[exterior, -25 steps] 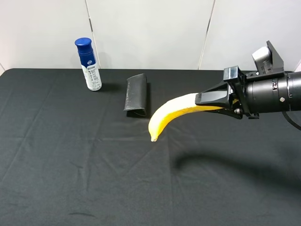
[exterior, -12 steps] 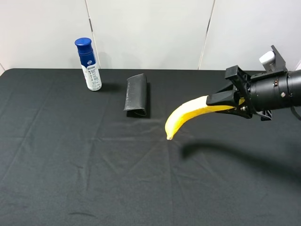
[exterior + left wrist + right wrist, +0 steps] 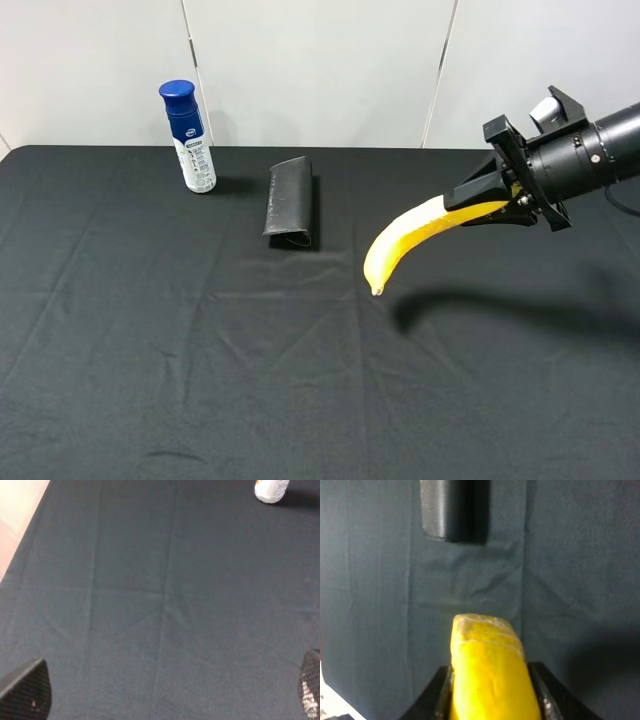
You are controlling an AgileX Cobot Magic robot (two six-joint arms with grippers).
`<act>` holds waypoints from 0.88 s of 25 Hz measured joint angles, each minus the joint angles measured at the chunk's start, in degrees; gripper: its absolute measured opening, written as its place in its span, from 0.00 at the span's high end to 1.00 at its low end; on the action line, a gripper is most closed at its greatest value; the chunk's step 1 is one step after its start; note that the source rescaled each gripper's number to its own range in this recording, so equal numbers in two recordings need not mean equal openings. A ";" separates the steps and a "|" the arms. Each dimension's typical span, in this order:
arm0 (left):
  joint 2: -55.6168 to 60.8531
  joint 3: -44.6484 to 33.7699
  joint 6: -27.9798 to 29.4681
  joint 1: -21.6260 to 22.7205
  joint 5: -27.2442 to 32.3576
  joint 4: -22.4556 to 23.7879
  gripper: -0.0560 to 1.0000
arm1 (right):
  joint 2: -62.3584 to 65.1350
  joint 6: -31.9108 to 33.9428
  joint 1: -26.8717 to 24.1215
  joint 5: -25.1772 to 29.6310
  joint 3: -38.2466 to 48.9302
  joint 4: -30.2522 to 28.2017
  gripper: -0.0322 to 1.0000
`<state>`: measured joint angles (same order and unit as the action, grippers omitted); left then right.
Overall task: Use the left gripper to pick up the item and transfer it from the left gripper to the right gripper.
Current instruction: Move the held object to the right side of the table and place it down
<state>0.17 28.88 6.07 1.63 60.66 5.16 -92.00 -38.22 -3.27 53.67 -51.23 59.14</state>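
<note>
The yellow banana hangs in the air over the right half of the black table, its free tip pointing down and left. My right gripper is shut on its upper end, reaching in from the right edge. In the right wrist view the banana fills the space between the two black fingers. My left gripper is open and empty above bare cloth; only its two fingertips show, and it is out of the exterior high view.
A blue-capped white bottle stands at the back left; its base shows in the left wrist view. A folded black pouch lies at the back centre, also in the right wrist view. The black tablecloth covers the table.
My right gripper has drawn back to the right and slightly down, carrying the banana with it. The bottle and pouch have not moved.
</note>
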 joint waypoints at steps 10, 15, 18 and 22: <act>0.00 0.00 0.00 0.00 0.00 0.00 0.00 | -11.42 4.45 -2.32 7.89 -11.14 -9.01 0.97; 0.00 0.00 0.00 0.00 0.00 0.00 0.00 | -17.16 4.65 -2.52 10.00 -15.24 -10.42 0.97; 0.00 0.00 0.00 0.00 0.00 0.00 0.00 | -20.29 4.65 -2.52 10.13 -17.39 -10.57 0.97; 0.00 0.00 0.00 0.00 0.00 0.00 0.00 | -23.61 5.01 -2.52 10.68 -19.26 -10.50 0.97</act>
<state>0.17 28.88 6.07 1.63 60.66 5.16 -115.61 -33.22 -5.79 64.34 -70.49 48.63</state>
